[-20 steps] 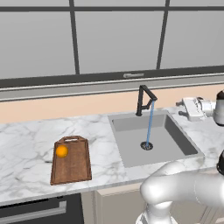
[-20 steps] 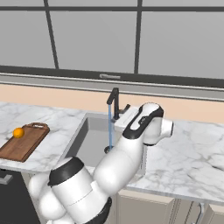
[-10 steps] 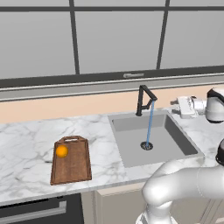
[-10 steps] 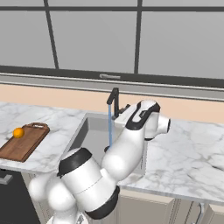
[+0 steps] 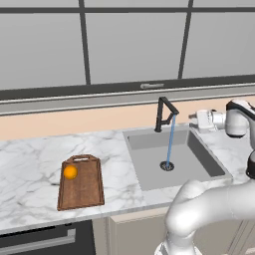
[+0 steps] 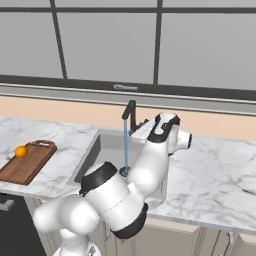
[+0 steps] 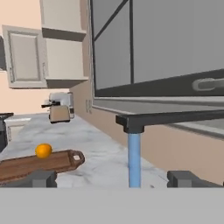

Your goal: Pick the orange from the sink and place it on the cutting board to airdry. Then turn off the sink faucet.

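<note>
I am holding my gripper (image 5: 195, 119) open just right of the sink faucet (image 5: 164, 111), water running; the orange (image 5: 70, 172) is sitting on the cutting board (image 5: 82, 187).

At the lower left of the frame the orange (image 5: 70, 172) sits on the cutting board (image 5: 82, 185), near its handle end. In the middle, the sink faucet (image 5: 164, 112) pours a thin blue stream into the sink (image 5: 149, 164), ending at the drain. At the right edge the gripper (image 5: 193, 120) hangs beside the faucet, above the counter (image 5: 30, 159).

Faucet (image 5: 164, 112) spout and stream (image 5: 170, 142) — beside gripper (image 5: 193, 119).
</note>
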